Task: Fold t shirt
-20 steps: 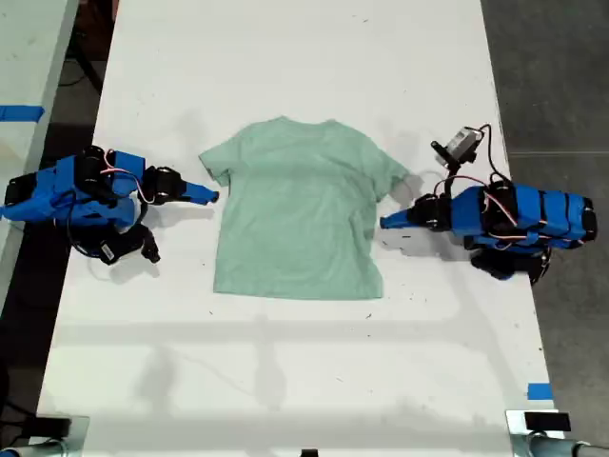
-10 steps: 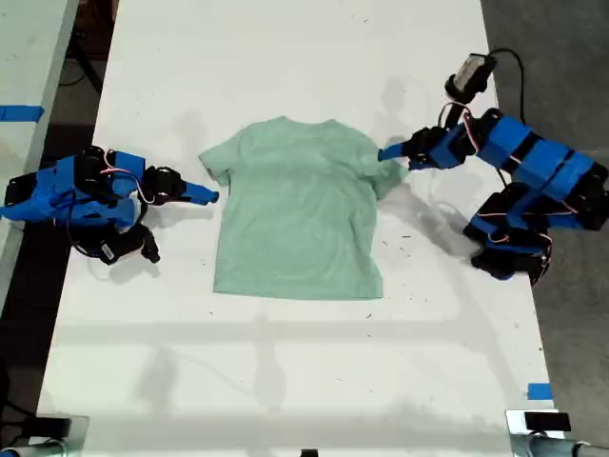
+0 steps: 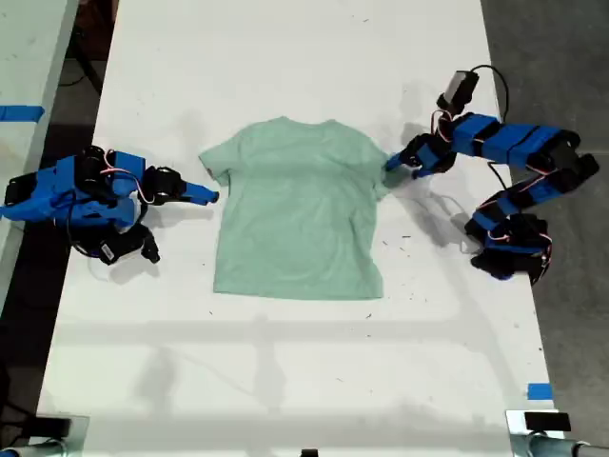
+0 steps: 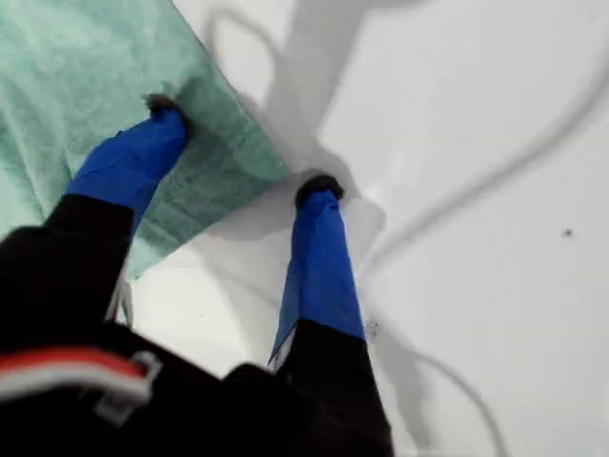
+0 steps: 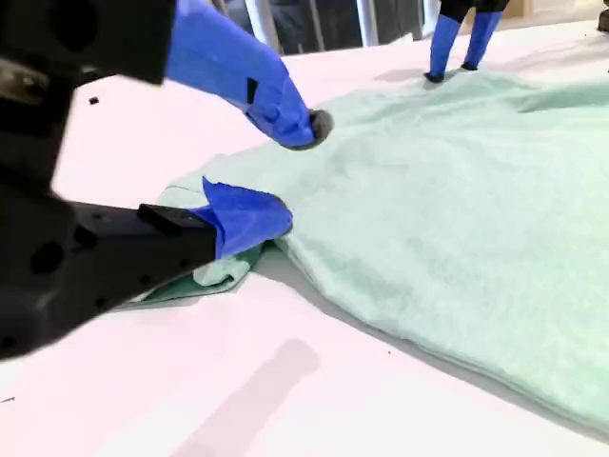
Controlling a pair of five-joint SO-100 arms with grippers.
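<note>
the t shirt (image 3: 297,209) lies flat on the white table (image 3: 285,57), neck away from the camera in the exterior view, an arm on each side of it. my first gripper (image 4: 238,157) is seen at the shirt's sleeve on the exterior view's right (image 3: 392,164), jaws parted, one fingertip (image 4: 164,107) on the sleeve cloth, the other on bare table just off the hem; nothing is clamped. my second gripper (image 5: 295,171) sits at the opposite sleeve (image 3: 211,195), jaws apart around the sleeve's edge, lower finger (image 5: 249,217) on the bunched hem, upper finger above the cloth; not closed on it.
</note>
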